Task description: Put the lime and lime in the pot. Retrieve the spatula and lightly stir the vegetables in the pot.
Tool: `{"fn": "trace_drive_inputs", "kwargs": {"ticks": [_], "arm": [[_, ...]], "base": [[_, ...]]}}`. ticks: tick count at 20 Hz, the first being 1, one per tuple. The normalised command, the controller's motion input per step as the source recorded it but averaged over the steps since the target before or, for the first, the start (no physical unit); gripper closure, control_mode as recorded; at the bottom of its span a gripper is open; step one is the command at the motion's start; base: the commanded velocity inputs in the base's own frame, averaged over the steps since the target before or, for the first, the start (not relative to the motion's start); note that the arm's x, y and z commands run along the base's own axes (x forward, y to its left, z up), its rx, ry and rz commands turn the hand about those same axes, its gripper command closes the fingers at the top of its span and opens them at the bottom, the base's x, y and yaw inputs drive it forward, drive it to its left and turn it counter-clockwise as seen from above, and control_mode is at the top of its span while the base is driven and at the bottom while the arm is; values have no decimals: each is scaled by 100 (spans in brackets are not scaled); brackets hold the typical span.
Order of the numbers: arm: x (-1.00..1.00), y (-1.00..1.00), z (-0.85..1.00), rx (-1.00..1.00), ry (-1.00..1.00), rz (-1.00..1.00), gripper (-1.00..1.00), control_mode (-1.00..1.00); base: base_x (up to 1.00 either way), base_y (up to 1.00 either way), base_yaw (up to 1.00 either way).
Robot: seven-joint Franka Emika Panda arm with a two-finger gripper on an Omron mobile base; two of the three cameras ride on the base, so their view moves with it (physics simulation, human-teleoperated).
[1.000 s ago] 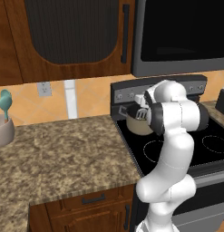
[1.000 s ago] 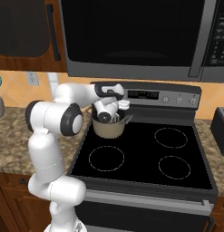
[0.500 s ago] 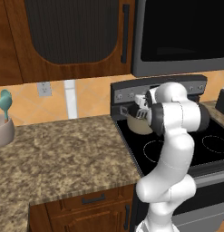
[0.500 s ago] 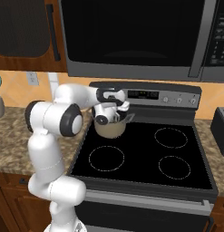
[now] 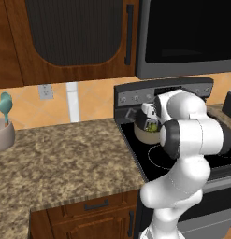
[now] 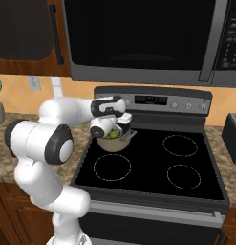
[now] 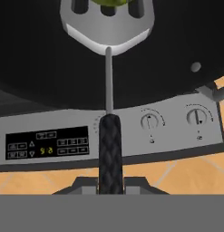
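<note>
The pot (image 6: 114, 145) stands on the stove's back-left burner, beige-sided with a dark rim, also seen as the pot (image 5: 143, 137). Yellow-green lime (image 6: 112, 134) shows inside it; I cannot separate two fruits. My gripper (image 7: 110, 185) is shut on the black handle of the spatula (image 7: 109, 27). Its slotted silver head reaches down into the dark pot interior (image 7: 41, 59), resting against a lime (image 7: 109, 2) that lies over the slots. In the right base view the gripper (image 6: 109, 128) hangs right over the pot's mouth.
The black stovetop (image 6: 153, 165) has three free burners and a control panel (image 7: 45, 145) with knobs behind the pot. A microwave (image 6: 138, 38) hangs low above. On the granite counter (image 5: 65, 158) at far left, a crock holds a teal utensil (image 5: 4, 106).
The hand has shifted slightly over the pot, carrying the spatula with it. The pot has shifted a little toward the front of the stove.
</note>
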Motion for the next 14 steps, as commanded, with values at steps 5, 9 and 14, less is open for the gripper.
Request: {"fn": "trace_drive_inputs", "kwargs": {"ticks": [5,9,14], "arm": [[10,0,-1,8,-3,-3,100,-100],[38,0,0,14,-27,-9,100,-100],[9,-2,25,5,-7,-12,100,-100]], "base": [[0,0,0],[0,0,0],[0,0,0]]}}
